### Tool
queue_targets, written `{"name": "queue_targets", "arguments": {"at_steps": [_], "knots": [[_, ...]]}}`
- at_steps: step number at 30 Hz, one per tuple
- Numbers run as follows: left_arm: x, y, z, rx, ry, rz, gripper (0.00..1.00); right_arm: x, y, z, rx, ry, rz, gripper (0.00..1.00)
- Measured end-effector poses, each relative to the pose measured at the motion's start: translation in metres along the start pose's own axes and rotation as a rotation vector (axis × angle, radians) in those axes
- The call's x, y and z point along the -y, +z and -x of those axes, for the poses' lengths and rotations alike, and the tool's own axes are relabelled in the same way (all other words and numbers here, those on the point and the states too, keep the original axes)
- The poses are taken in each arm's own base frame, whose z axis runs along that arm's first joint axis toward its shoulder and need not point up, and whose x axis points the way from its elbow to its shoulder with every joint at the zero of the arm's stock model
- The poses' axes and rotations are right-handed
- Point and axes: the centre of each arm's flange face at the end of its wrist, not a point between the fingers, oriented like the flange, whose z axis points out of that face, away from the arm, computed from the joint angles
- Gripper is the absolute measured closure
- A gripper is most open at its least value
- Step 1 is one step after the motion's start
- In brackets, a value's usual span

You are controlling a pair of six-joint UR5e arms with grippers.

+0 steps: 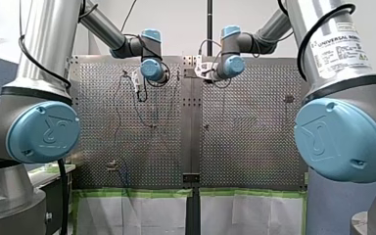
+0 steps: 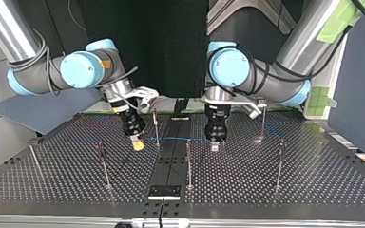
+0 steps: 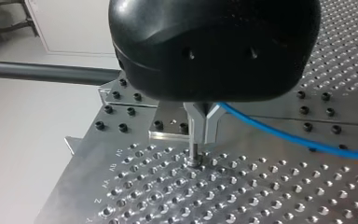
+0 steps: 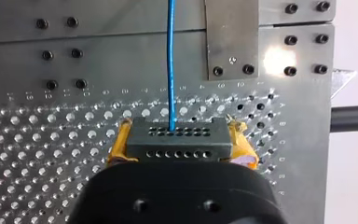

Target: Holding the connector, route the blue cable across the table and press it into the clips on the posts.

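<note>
Clamping the connector [image 4: 179,148] by both ends in the closed right gripper [image 4: 182,140], blue cable [image 4: 170,60] leading straight ahead from it.

Two arms in play, my right arm [image 2: 43,71] and my left arm [image 2: 275,80], so two pincers down low: my right pincer [image 2: 138,141] and my left pincer [image 2: 215,141]. One blue cable [image 2: 176,138] strung between the pincers, one connector [image 4: 179,140] sitting between the two yellow pads [image 4: 119,147] of my right pincer. And on the one bench [image 2: 313,175], six posts [image 2: 188,164] by the top view: two between the pincers, two out beyond my right pincer, two out beyond my left pincer.
</note>
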Motion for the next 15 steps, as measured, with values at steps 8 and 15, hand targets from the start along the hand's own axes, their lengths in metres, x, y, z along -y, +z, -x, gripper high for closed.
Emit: {"name": "queue_targets", "arguments": {"at_steps": [8,15], "knots": [[-0.007,0.011,0.004,0.030,-0.015,-0.016,0.98,-0.010,0.009,0.016,0.020,-0.002,0.002,1.00],[-0.009,0.027,-0.007,0.027,-0.014,-0.025,0.98,-0.015,0.012,0.013,0.012,-0.003,0.005,1.00]]}}
